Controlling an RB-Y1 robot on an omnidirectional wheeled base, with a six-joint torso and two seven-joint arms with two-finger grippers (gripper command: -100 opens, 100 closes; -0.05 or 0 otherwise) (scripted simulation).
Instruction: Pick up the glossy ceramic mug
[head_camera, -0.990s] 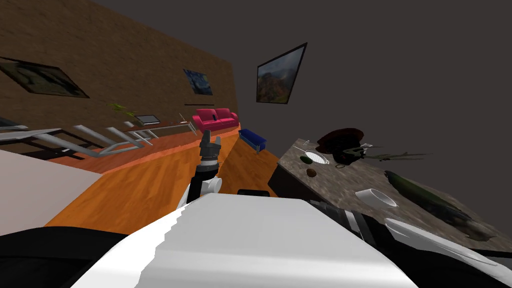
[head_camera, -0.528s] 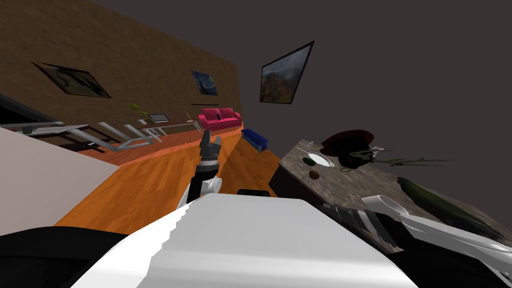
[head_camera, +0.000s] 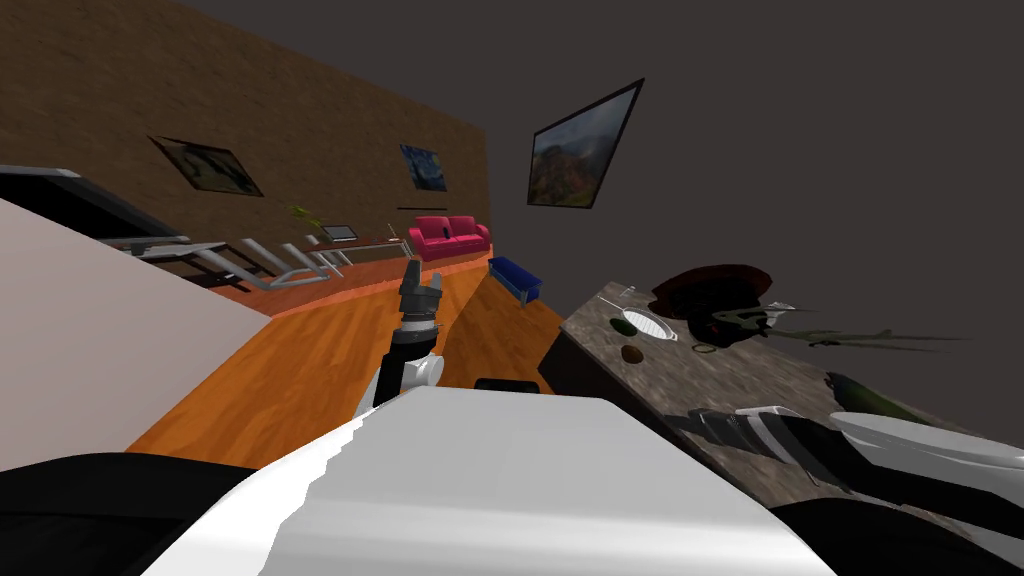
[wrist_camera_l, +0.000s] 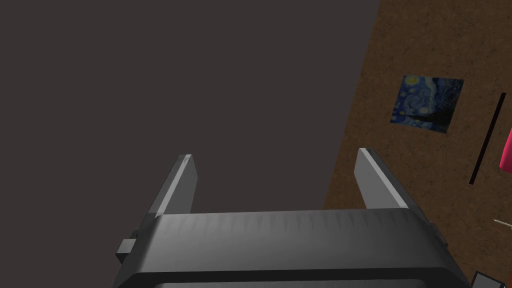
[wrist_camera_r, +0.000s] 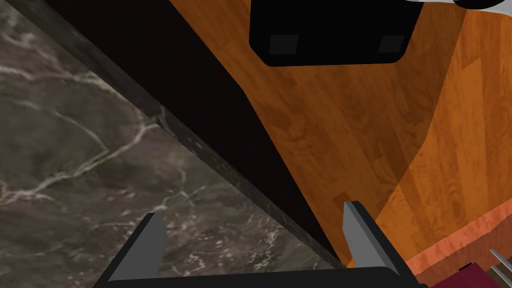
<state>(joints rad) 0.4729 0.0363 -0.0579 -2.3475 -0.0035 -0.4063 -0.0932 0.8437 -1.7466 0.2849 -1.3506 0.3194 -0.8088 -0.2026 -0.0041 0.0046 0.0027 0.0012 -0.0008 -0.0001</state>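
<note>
Right wrist view: right tool (wrist_camera_r: 251, 209) wide open over the edge of the marble counter (wrist_camera_r: 75, 150); left tool (wrist_camera_l: 274, 154) likewise wide.

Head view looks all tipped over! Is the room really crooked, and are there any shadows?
Head view: the tilt is the camera's; the wood floor, counter and red sofa slant together, and the wide lens splays the walls. Right wrist view: a darker shadow patch lies on the floor. Left wrist view: the left gripper is evenly lit, no glare.
</note>
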